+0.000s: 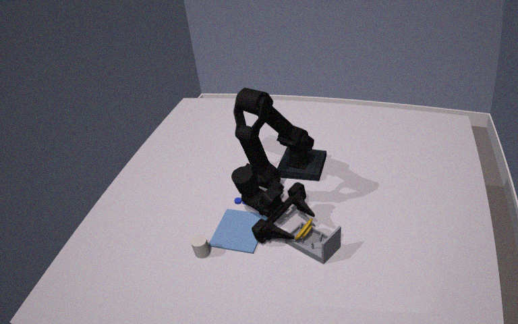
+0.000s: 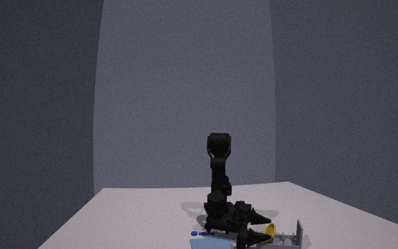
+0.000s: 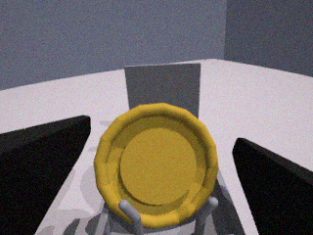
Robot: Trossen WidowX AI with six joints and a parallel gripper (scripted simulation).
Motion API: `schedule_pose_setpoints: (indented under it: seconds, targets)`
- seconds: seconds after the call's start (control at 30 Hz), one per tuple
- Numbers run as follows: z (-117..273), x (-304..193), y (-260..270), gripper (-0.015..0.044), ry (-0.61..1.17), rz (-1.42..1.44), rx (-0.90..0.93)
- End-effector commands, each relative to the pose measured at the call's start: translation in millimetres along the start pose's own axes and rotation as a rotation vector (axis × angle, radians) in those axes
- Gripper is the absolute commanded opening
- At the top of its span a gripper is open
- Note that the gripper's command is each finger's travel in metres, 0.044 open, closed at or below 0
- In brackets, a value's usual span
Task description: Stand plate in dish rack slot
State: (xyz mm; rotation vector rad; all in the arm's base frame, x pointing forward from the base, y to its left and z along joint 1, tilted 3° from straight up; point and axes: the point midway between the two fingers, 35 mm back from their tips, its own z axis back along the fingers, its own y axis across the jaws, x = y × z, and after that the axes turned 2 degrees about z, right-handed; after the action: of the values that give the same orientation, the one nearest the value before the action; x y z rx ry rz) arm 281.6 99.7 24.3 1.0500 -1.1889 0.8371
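Note:
The yellow plate [image 1: 304,229] [image 2: 270,231] [image 3: 156,164] stands on edge in the grey dish rack [image 1: 329,244] [image 2: 298,234] [image 3: 163,85], between the rail pegs, leaning a little back toward the rack's tall end wall. My gripper [image 1: 302,226] [image 2: 270,227] [image 3: 163,135] is open. Its two black fingers stand on either side of the plate, and in the wrist view there is a gap between each finger and the plate's rim. Nothing is held.
A light blue mat [image 1: 235,231] [image 2: 209,243] lies left of the rack, under the arm's wrist. A pale cylinder [image 1: 200,246] stands at the mat's left corner. A small blue item [image 1: 237,200] [image 2: 202,233] lies behind the mat. The arm's dark base [image 1: 305,164] is further back.

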Motion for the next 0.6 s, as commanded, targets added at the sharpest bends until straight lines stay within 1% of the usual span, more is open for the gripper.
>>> schedule_pose_setpoints:
  seconds: [0.0,0.27,0.43,0.57]
  targets:
    - [1,23,0,0.0400,-0.012,0.039,0.001]
    - [5,104,8,0.0400,-0.051,0.184,0.007]
    - [5,111,7,0.0400,-0.054,0.192,0.004]
    - [4,119,-16,0.0400,-0.051,0.134,-0.071]
